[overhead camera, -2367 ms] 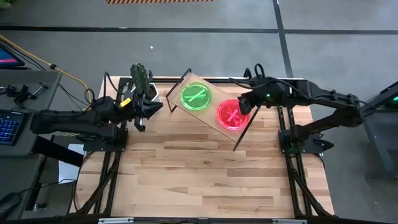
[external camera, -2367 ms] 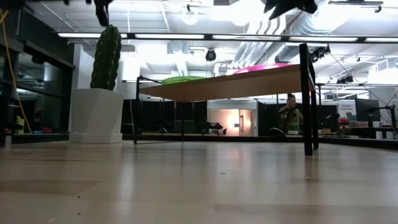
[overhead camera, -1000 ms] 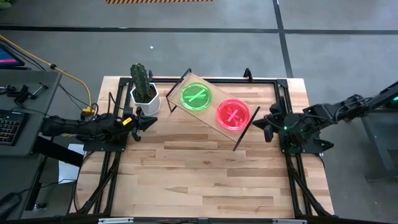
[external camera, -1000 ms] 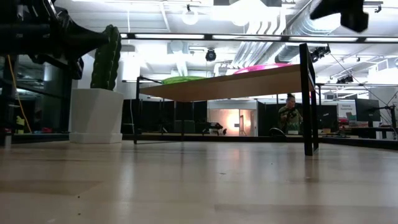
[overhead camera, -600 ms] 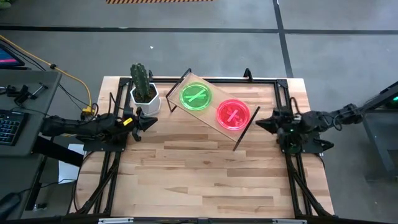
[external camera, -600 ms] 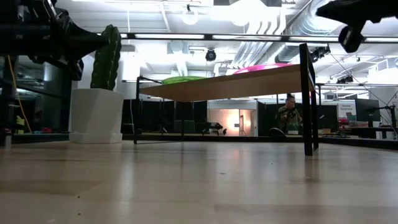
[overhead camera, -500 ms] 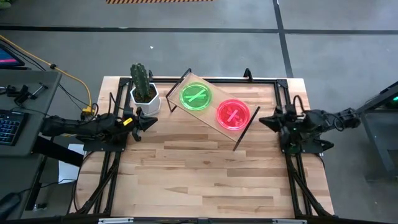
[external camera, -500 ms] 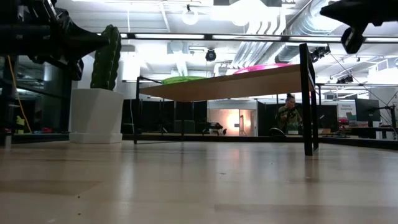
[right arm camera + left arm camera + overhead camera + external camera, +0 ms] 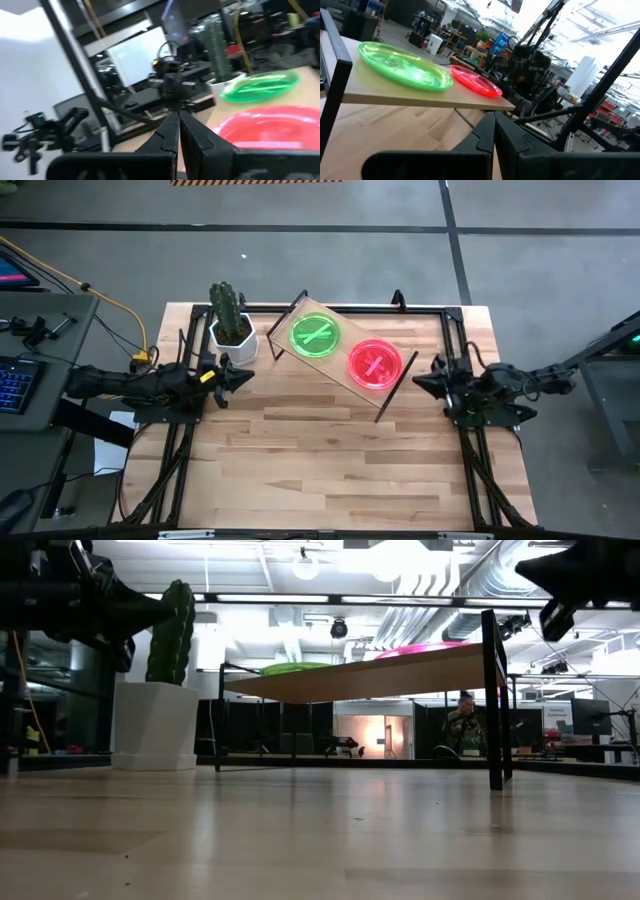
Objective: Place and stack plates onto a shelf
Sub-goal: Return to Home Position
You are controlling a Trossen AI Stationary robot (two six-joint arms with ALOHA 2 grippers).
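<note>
High view first: where were the plates?

— The green plates [image 9: 316, 336] sat stacked on the shelf [image 9: 337, 367] toward its 10 o'clock end. The pink plates [image 9: 375, 364] sat stacked toward its 4 o'clock end, just beside the green ones and apart from them. The number in each stack could not be told. The shelf stood skewed on the tabletop [image 9: 330, 460], in the 12 o'clock half.

— And the grippers?

— The left gripper [image 9: 238, 376] hung at 9 o'clock of the shelf, at the table's edge, its fingers pressed together on nothing. A cactus pot [image 9: 232, 332] stood at its 12 o'clock. The right gripper [image 9: 420, 383] hung at 3 o'clock of the pink plates, clear of the shelf, fingers likewise together and empty; the right wrist view confirmed it.
</note>
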